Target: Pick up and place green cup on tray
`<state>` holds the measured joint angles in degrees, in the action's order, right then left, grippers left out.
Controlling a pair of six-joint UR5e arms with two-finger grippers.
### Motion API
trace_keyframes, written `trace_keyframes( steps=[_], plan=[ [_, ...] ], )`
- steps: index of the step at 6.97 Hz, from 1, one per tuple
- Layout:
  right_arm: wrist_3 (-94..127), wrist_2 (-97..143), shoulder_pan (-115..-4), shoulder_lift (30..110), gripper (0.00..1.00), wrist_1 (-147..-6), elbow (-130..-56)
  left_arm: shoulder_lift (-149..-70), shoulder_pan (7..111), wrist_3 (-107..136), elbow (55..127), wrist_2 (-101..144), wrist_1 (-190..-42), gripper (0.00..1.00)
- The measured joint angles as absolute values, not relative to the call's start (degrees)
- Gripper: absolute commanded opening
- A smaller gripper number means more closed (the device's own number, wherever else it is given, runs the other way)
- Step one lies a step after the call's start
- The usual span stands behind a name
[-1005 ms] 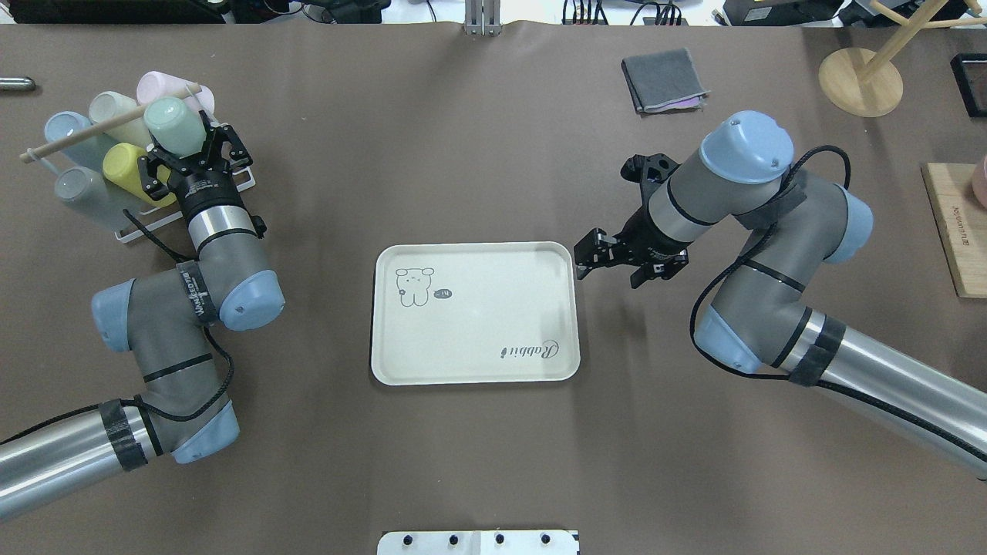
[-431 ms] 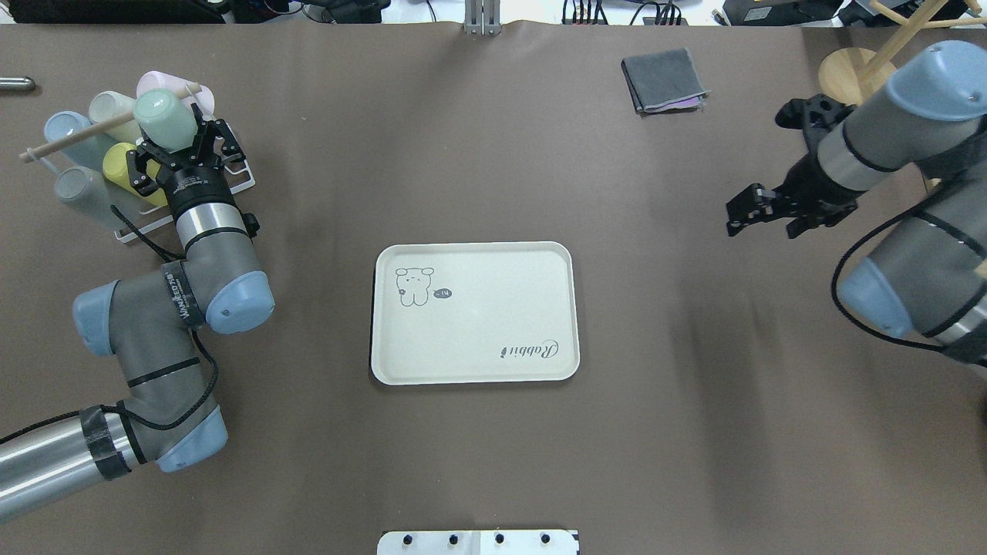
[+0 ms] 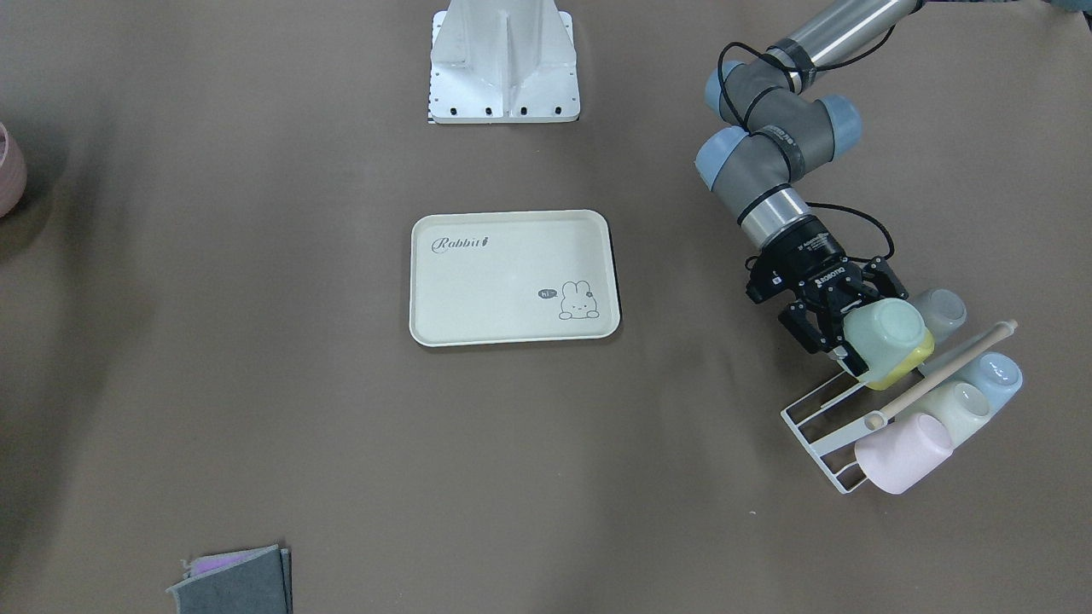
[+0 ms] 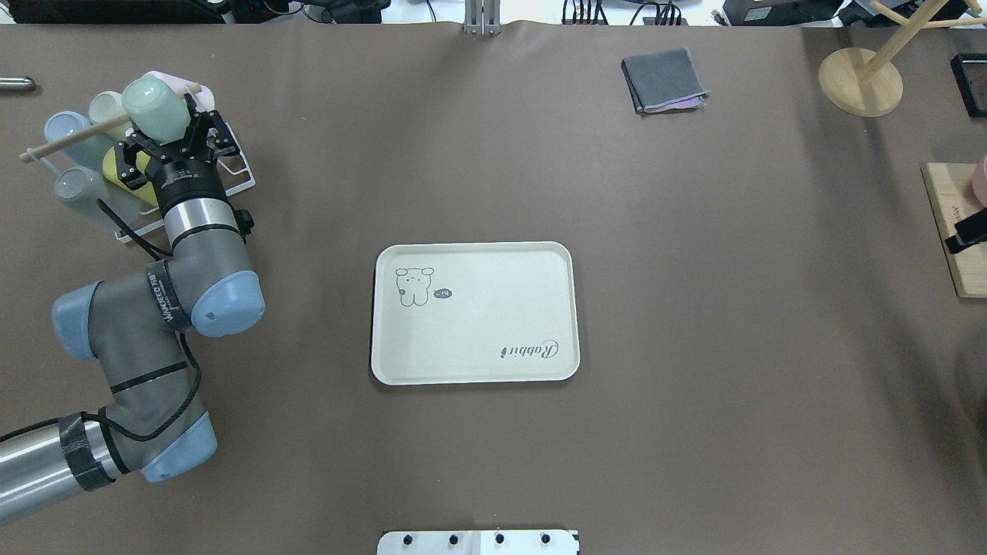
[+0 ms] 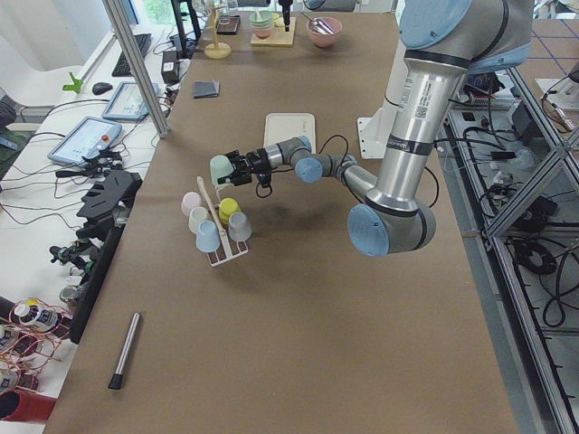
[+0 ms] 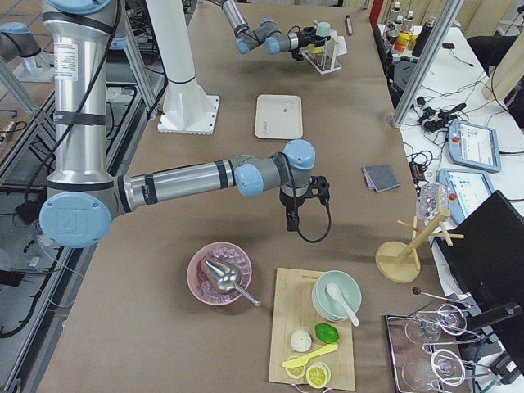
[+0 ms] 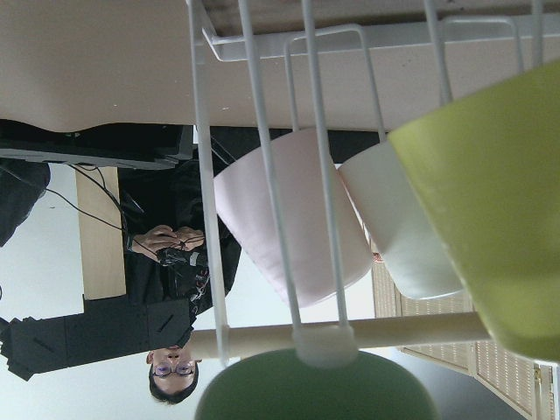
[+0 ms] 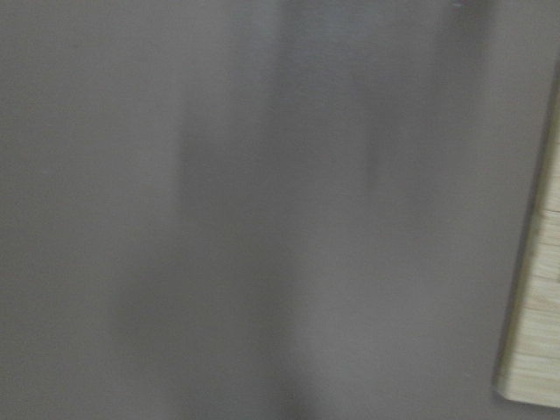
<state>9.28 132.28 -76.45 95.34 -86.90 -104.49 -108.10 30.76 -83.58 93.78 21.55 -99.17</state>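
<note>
The green cup (image 4: 156, 108) is a mint tumbler held on its side in my left gripper (image 4: 171, 137), which is closed around it. It hangs above the white wire rack (image 4: 240, 179), over the yellow cup (image 3: 904, 362), as the front view (image 3: 883, 334) and the left view (image 5: 220, 168) also show. In the left wrist view its green wall (image 7: 315, 389) fills the bottom edge. The cream tray (image 4: 478, 339) with "Rabbit" script lies mid-table, far to the right of the cup. My right gripper (image 6: 292, 214) points down over the table's right end; it is open.
The rack holds pink (image 4: 166, 77), cream (image 4: 104, 108), blue (image 4: 62, 127) and grey (image 4: 73, 189) cups under a wooden dowel (image 4: 77, 135). A grey cloth (image 4: 665, 79), a wooden stand (image 4: 860, 81) and a wooden board (image 4: 956, 231) lie at the back right and right.
My left gripper has carried the green cup a little higher above the rack. My right arm has swung from beside the tray to the table's right end.
</note>
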Motion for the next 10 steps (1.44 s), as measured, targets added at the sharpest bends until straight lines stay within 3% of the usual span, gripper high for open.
trace_keyframes(
  steps=[2,5,7,10],
  plan=[
    [-6.2,131.5,-84.6,96.4,1.0,-94.7,-104.0,-107.7,30.8,-85.2,95.2,21.8,-99.2,0.57],
    [-9.7,128.3,-88.4,97.6,1.0,-96.5,-103.5,-108.6,30.4,-88.2,99.6,25.1,-99.7,0.58],
    [-9.9,128.0,-88.6,97.8,1.0,-96.3,-103.5,-110.0,30.2,-88.8,102.6,29.7,-103.2,0.4],
    [-9.8,128.3,-88.7,97.9,1.0,-96.2,-102.8,-110.2,30.2,-88.7,102.5,40.1,-122.8,0.4]
  ],
)
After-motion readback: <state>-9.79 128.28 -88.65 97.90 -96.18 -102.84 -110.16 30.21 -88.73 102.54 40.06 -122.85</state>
